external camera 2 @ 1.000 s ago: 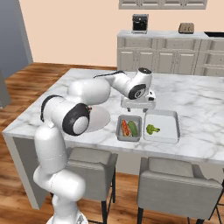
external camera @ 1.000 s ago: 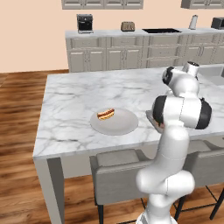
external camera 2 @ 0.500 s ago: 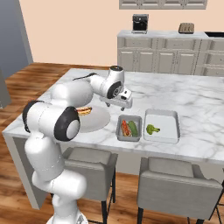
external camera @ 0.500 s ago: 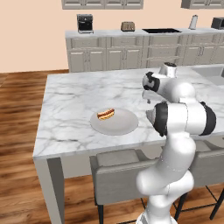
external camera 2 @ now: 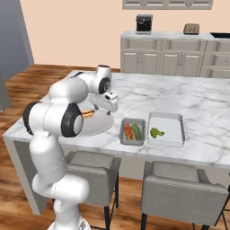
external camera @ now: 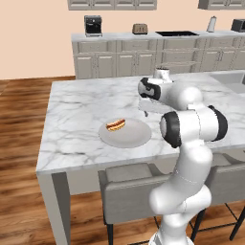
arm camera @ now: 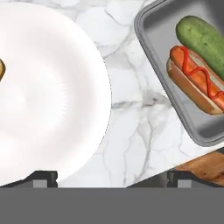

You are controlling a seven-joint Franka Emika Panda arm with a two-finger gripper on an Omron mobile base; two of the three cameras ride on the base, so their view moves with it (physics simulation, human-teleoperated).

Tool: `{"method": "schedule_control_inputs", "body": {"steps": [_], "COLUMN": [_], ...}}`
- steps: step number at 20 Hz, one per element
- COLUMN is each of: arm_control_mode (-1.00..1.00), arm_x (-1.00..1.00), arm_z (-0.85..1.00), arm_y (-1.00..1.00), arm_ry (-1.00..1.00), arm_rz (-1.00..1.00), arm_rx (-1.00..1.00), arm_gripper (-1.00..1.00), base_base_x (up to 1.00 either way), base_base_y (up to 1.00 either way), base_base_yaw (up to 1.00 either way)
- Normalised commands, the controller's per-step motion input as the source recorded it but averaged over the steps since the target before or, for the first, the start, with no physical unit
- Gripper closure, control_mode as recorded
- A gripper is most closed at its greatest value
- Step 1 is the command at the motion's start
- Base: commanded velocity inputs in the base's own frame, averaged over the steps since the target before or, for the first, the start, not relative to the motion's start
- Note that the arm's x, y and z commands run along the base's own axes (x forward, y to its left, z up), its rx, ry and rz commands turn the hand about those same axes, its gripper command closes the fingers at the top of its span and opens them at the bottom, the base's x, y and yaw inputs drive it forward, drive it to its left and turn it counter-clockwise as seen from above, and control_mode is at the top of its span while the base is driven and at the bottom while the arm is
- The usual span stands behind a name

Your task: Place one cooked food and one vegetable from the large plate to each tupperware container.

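Left of the open tool (external camera 2: 109,107) — large plate (external camera 2: 96,128), hot dog (external camera: 116,125).

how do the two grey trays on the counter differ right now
The near tray is smaller and narrower; the far tray is wider. The near tray holds a hot dog and a cucumber side by side; the far tray holds only a piece of broccoli, with no cooked food. Both are shallow, grey and rectangular, with raised rims, and sit side by side near the counter's front edge.

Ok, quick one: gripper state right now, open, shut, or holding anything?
Gripper: open, jaws wide apart and holding nothing, above the counter between the plate and the nearer tray.
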Motion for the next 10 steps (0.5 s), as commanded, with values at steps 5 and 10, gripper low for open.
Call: {"method": "schedule_control_inputs", "body": {"steps": [5, 10], "arm_control_mode": [-1.0, -1.0], "arm_x": [0.36, 0.47], "arm_z": [-0.28, -0.29], "arm_y": [0.71, 0.65], "arm_ry": [0.06, -0.14], "arm_rz": [0.0, -0.03], "arm_rx": [0.02, 0.01], "arm_gripper": [-1.0, -1.0], "base_base_x": [0.0, 0.0], "base_base_y": [0.0, 0.0], "base_base_yaw": [0.0, 0.0]}}
